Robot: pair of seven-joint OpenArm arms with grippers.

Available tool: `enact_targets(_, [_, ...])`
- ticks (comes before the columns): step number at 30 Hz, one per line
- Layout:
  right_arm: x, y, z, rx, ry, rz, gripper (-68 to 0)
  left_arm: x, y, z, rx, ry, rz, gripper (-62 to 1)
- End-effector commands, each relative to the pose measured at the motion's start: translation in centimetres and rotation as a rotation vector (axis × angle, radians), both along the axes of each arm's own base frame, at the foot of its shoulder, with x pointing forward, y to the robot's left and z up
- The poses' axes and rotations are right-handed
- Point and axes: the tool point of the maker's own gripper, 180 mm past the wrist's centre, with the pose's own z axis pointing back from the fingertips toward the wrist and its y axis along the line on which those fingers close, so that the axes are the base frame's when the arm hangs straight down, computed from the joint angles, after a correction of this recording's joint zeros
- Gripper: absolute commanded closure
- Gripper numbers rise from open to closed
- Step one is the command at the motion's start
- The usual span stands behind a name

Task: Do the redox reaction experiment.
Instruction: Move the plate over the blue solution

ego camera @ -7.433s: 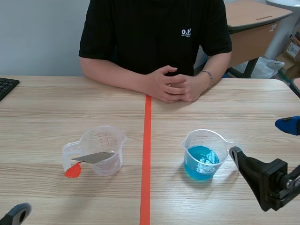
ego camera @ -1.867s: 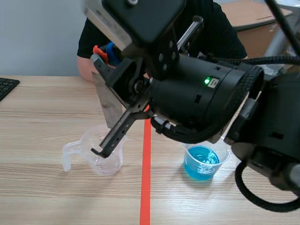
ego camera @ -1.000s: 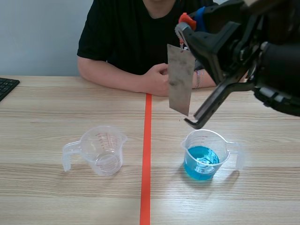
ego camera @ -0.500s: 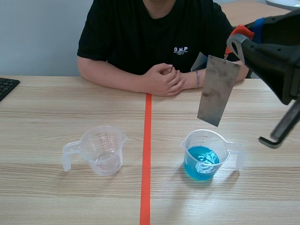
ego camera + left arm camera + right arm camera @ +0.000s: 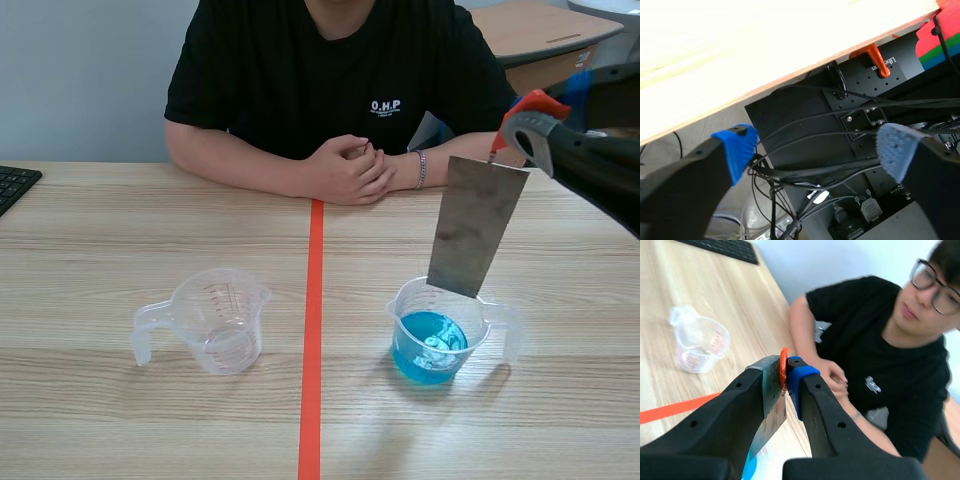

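Since half a second ago the metal plate (image 5: 477, 226) has dropped lower, and its bottom edge now hangs at the far rim of the blue-liquid cup (image 5: 437, 330). That cup stands right of the tape line, toward the table's (image 5: 100, 420) near edge. My right gripper (image 5: 786, 371) is clamped on the orange tab (image 5: 530, 103) at the middle of the plate's top edge, so the sheet dangles tilted beneath it.

I judge the plate thin, stiff and light, with a smooth face that would slip in the pads. The tab is the place to hold it. Hanging from the middle of its top edge, it can swing. The cup looks like light plastic and could tip if the plate's edge catches its rim.

My left gripper (image 5: 817, 152) sits off the table's near edge, fingers apart, holding nothing. The empty cup (image 5: 215, 320) stands left of the line.
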Motion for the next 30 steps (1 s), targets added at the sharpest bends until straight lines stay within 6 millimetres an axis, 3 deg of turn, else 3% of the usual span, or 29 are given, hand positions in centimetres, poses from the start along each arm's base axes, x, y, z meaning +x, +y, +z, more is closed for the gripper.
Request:
enact_targets(1, [-0.2, 0.5, 0.8, 0.015, -0.018, 0.029, -1.5, 0.3, -0.1, 0.5, -0.016, -0.014, -0.019, -43.9])
enact_targets(7, [-0.5, 0.9, 0.6, -0.032, -0.02, 0.082, -1.5, 1.0, -0.9, 1.6, -0.078, -0.002, -0.128, -23.1])
enact_targets(15, [-0.6, 0.9, 0.1, -0.058, -0.012, 0.104, -1.5, 4.2, -1.4, 3.9, -0.125, -0.085, -0.271, -4.5])
enact_targets(20, [-0.2, 0.2, -0.5, -0.065, 0.004, 0.099, -1.5, 6.8, -1.4, 5.3, -0.131, -0.147, -0.375, -4.0])
enact_targets(30, [0.3, -0.8, -0.9, -0.032, 0.008, 0.089, -1.5, 12.8, -2.7, 10.6, -0.232, -0.31, -0.519, -4.0])
